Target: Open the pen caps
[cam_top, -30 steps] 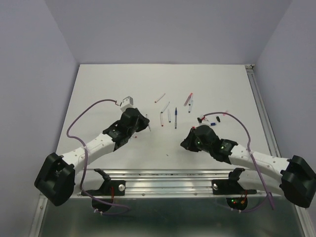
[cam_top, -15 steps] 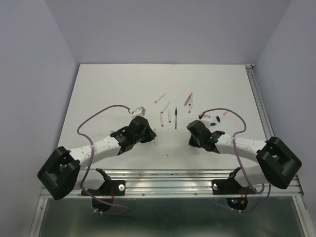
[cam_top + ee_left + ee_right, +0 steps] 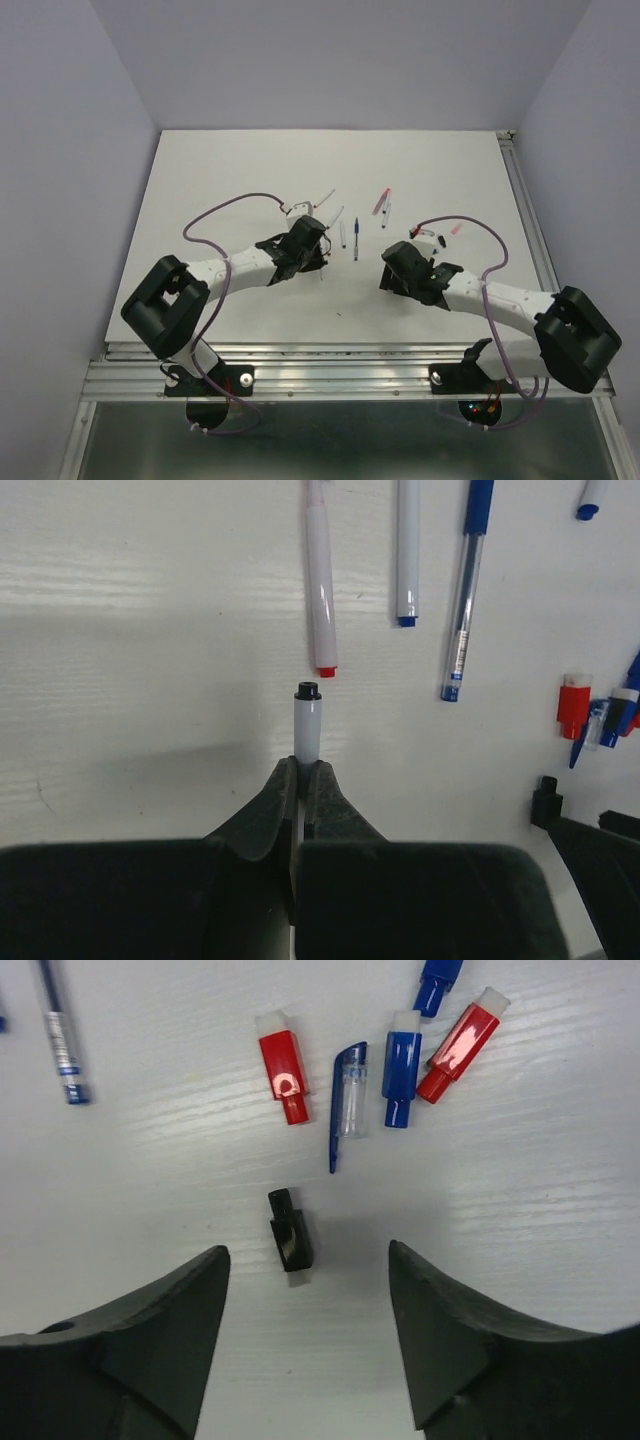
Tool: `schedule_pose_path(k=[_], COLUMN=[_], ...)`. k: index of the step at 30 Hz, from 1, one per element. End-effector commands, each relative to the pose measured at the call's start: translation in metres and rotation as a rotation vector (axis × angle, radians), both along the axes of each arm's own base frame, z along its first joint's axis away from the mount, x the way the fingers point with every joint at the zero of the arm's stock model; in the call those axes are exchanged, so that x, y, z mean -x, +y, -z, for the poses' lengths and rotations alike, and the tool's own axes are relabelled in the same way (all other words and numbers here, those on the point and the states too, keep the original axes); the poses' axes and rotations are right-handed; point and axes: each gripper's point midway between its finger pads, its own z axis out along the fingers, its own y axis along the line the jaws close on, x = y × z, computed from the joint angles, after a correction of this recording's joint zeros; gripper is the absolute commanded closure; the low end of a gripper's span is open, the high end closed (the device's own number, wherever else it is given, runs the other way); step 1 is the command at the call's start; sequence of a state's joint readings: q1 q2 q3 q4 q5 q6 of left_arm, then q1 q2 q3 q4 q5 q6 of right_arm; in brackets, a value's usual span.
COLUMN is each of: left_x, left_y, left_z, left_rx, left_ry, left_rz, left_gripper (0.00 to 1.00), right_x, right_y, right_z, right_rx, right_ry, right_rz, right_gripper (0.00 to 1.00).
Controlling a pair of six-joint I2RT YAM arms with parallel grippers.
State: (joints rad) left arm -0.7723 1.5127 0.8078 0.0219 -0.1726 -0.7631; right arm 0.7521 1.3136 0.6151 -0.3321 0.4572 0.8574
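Top: loose pens (image 3: 345,232) lie mid-table (image 3: 230,170), with the pen caps (image 3: 432,238) clustered just right of them.
Left wrist: your left gripper (image 3: 300,770) is clamped on a white pen barrel (image 3: 307,725), whose black tip is bare.
Right wrist: your right gripper (image 3: 305,1252) has its jaws apart and grips nothing. The black cap (image 3: 291,1238) lies on the table between them, with the red cap (image 3: 283,1065) and blue cap (image 3: 400,1065) beyond.

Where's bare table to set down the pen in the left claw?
Bare: the far strip of table beyond the pen row, and the near patch between left claw and right claw. Crowded: loose caps ahead of the right claw, pen row ahead of the left.
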Motion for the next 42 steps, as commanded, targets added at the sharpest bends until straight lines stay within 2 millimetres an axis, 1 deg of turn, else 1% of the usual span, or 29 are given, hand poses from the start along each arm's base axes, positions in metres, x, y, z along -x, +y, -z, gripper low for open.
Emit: schedule_pose_path(k=[1, 2, 3, 4, 5, 8, 9, 10, 13, 14, 16, 17, 19, 22, 23, 24, 25, 26, 27, 28, 29, 31, 32, 34, 35, 37, 38, 40, 42], left_x=[-0.026, -0.030, -0.033, -0.040, -0.043, -0.054, -0.062, -0.063, -0.073, -0.075, -0.079, -0.079, -0.077, -0.072, -0.071, -0.069, -0.066, -0.063, -0.060, -0.054, -0.050, -0.036, -0.032, -0.020, -0.016, 0.001, 0.003, 0.016, 0.018], left_y=[0.002, 0.004, 0.003, -0.001, 0.000, -0.001, -0.003, -0.001, -0.001, -0.001, -0.004, -0.006, -0.009, -0.007, -0.007, -0.005, -0.002, -0.001, 0.001, 0.007, 0.011, 0.027, 0.039, 0.059, 0.071, 0.095, 0.107, 0.129, 0.149], left_z=[-0.009, 0.000, 0.002, -0.002, 0.008, 0.014, 0.010, 0.017, 0.015, 0.017, 0.014, 0.014, 0.010, 0.007, -0.002, -0.005, -0.006, -0.019, -0.024, -0.034, -0.038, -0.035, -0.045, -0.039, -0.045, -0.032, -0.036, -0.023, -0.023], left_rx=[-0.071, -0.095, -0.103, -0.099, -0.116, -0.141, -0.135, -0.152, -0.158, -0.165, -0.164, -0.162, -0.146, -0.135, -0.122, -0.120, -0.116, -0.096, -0.089, -0.068, -0.062, -0.077, -0.076, -0.105, -0.110, -0.136, -0.122, -0.138, -0.115], left_ry=[-0.033, -0.019, -0.017, -0.020, 0.004, 0.017, 0.010, 0.026, 0.023, 0.025, 0.025, 0.030, 0.034, 0.035, 0.024, 0.024, 0.025, 0.010, 0.005, -0.008, -0.012, 0.000, -0.015, 0.004, -0.011, 0.039, 0.031, 0.070, 0.075], left_rz=[-0.061, -0.069, -0.067, -0.070, -0.074, -0.088, -0.097, -0.101, -0.114, -0.108, -0.107, -0.099, -0.087, -0.082, -0.081, -0.081, -0.084, -0.083, -0.086, -0.102, -0.111, -0.142, -0.186, -0.244, -0.284, -0.357, -0.402, -0.470, -0.541], left_gripper=[1.00, 1.00, 1.00, 1.00, 1.00, 1.00, 1.00, 1.00, 1.00, 0.95, 0.78, 0.67, 0.51, 0.39, 0.31, 0.27, 0.25, 0.22, 0.21, 0.16, 0.11, 0.10, 0.02, 0.01, 0.01, 0.01, 0.01, 0.01, 0.01], right_x=[-0.008, -0.006, -0.006, -0.005, -0.002, 0.004, 0.007, 0.009, 0.015, 0.016, 0.018, 0.019, 0.020, 0.021, 0.021, 0.021, 0.021, 0.021, 0.022, 0.022, 0.023, 0.024, 0.024, 0.024, 0.025, 0.025, 0.025, 0.024, 0.024], right_y=[0.008, 0.008, 0.008, 0.009, 0.010, 0.011, 0.010, 0.010, 0.007, 0.006, 0.004, 0.003, 0.003, 0.001, 0.000, -0.001, -0.002, -0.002, -0.002, -0.001, 0.000, 0.001, 0.002, 0.003, 0.004, 0.006, 0.007, 0.009, 0.010], right_z=[-0.040, -0.042, -0.046, -0.056, -0.057, -0.072, -0.070, -0.076, -0.075, -0.078, -0.076, -0.077, -0.077, -0.078, -0.078, -0.078, -0.078, -0.077, -0.076, -0.077, -0.076, -0.073, -0.074, -0.072, -0.070, -0.069, -0.068, -0.067, -0.065], right_rx=[-0.086, -0.099, -0.111, -0.139, -0.154, -0.210, -0.213, -0.238, -0.256, -0.267, -0.271, -0.274, -0.276, -0.275, -0.272, -0.269, -0.271, -0.271, -0.272, -0.279, -0.283, -0.293, -0.298, -0.300, -0.303, -0.308, -0.311, -0.313, -0.313], right_ry=[-0.088, -0.093, -0.102, -0.130, -0.129, -0.164, -0.163, -0.179, -0.187, -0.201, -0.202, -0.209, -0.208, -0.205, -0.208, -0.210, -0.213, -0.212, -0.212, -0.211, -0.207, -0.202, -0.202, -0.198, -0.192, -0.189, -0.188, -0.185, -0.179], right_rz=[-0.010, -0.020, -0.024, -0.028, -0.042, -0.069, -0.075, -0.081, -0.085, -0.083, -0.083, -0.082, -0.084, -0.078, -0.073, -0.068, -0.065, -0.065, -0.064, -0.067, -0.070, -0.074, -0.077, -0.081, -0.084, -0.089, -0.088, -0.095, -0.098], right_gripper=[0.25, 0.21, 0.19, 0.16, 0.15, 0.12, 0.10, 0.10, 0.06, 0.05, 0.03, 0.02, 0.02, 0.01, 0.01, 0.02, 0.02, 0.02, 0.01, 0.01, 0.01, 0.01, 0.01, 0.01, 0.01, 0.01, 0.01, 0.00, 0.00])
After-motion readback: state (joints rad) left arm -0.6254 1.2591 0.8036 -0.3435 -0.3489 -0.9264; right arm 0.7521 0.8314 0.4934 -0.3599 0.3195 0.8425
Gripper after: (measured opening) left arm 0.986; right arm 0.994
